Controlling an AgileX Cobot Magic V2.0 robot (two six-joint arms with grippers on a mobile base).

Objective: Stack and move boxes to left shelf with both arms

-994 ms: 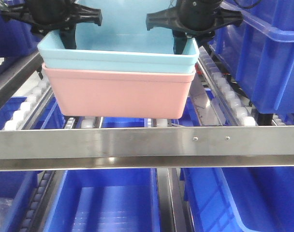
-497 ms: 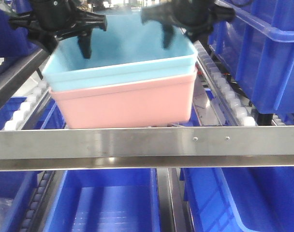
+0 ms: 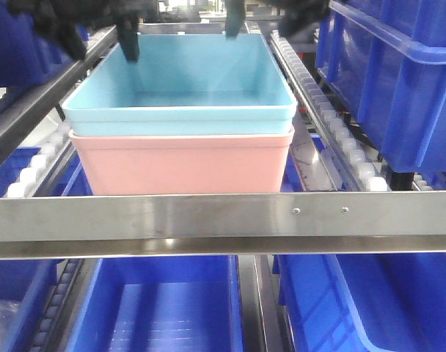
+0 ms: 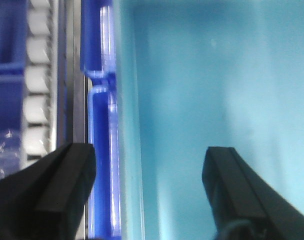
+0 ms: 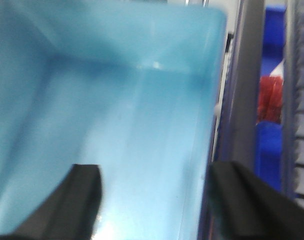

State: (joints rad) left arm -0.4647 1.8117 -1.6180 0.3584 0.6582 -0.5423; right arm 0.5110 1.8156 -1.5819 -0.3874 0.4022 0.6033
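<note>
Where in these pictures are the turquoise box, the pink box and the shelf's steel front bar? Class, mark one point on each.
turquoise box (image 3: 201,73): front-facing view, on its inner floor.
pink box (image 3: 183,165): front-facing view, on its front wall.
steel front bar (image 3: 172,220): front-facing view, on its flat face.

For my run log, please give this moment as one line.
stack: turquoise box nested in pink box | place: left shelf | left gripper: open | right gripper: open
</note>
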